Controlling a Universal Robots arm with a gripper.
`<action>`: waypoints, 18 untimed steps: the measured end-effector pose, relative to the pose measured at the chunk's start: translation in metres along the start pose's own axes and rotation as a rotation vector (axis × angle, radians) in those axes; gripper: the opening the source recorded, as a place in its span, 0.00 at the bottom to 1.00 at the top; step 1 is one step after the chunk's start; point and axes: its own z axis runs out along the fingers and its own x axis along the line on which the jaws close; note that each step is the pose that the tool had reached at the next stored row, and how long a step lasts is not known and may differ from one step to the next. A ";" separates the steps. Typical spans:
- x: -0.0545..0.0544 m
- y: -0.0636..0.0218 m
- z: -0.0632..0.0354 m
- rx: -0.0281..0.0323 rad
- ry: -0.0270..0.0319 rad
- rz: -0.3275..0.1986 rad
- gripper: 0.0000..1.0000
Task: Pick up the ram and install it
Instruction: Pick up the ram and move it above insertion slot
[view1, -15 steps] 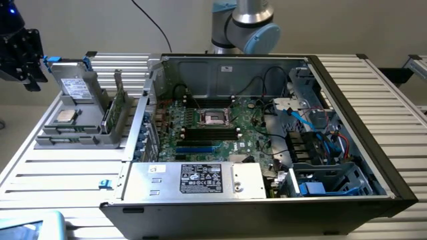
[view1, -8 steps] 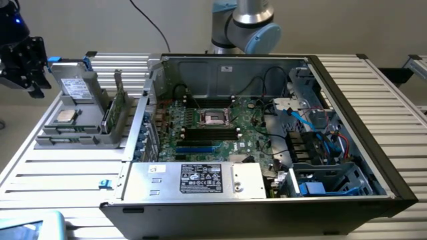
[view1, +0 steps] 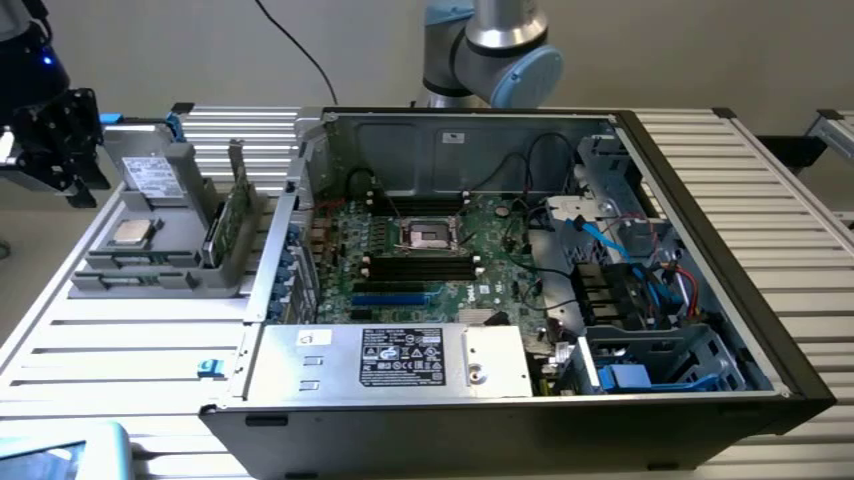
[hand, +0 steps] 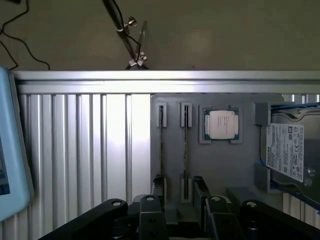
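In the exterior view the gripper (view1: 64, 150) hangs above the gray holder (view1: 160, 272), off to the exterior view's left of it. The ram (view1: 230, 215) stands on edge in a holder slot, and the open computer case (view1: 534, 420) sits on the desk (view1: 747, 200) just beside the holder. The wrist view shows the fingers (hand: 158, 186) spread apart, grasping nothing. The ram's thin edge is seen in the gap between them, near the processor (hand: 222, 124) in the holder.
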 end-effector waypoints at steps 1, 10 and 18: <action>0.001 -0.0002 0.0017 0.0000 0.0000 0.000 0.38; 0.009 -0.0093 0.0175 -0.0001 0.0001 0.000 0.45; 0.009 -0.0120 0.0292 0.0132 -0.0001 0.002 0.45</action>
